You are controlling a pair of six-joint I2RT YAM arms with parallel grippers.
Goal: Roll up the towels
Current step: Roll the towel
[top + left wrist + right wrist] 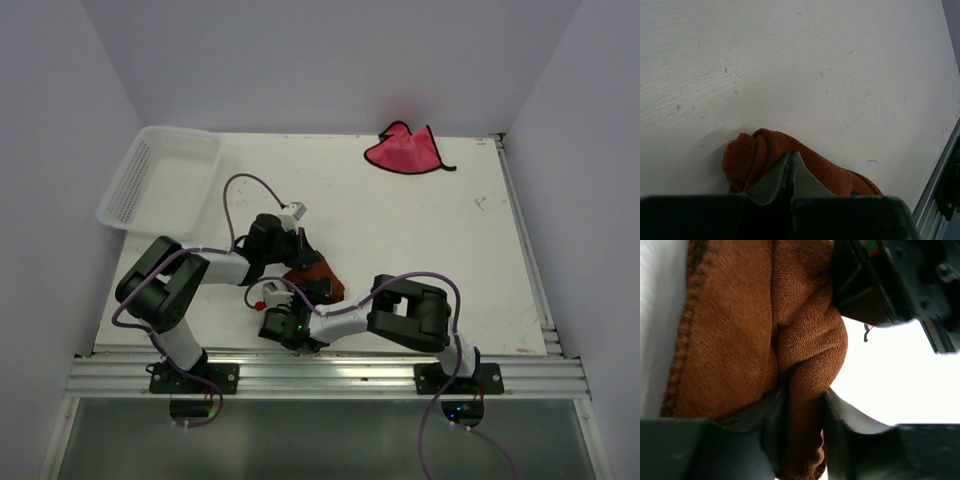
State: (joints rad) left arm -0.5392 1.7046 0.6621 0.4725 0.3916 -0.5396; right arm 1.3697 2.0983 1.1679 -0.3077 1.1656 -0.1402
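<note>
Near table front, both grippers (300, 262) on orange towel (318, 276).

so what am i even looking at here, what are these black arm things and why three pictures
They are two robot arms bolted to a white table. One picture looks down from above; the other two come from cameras on each wrist. Both arms work on a rust-brown towel, bunched up between them. The left gripper is shut, its tips over the towel. The right gripper has a fold of it between its fingers. A pink-red towel lies at the far edge, and a white mesh basket sits far left.
</note>
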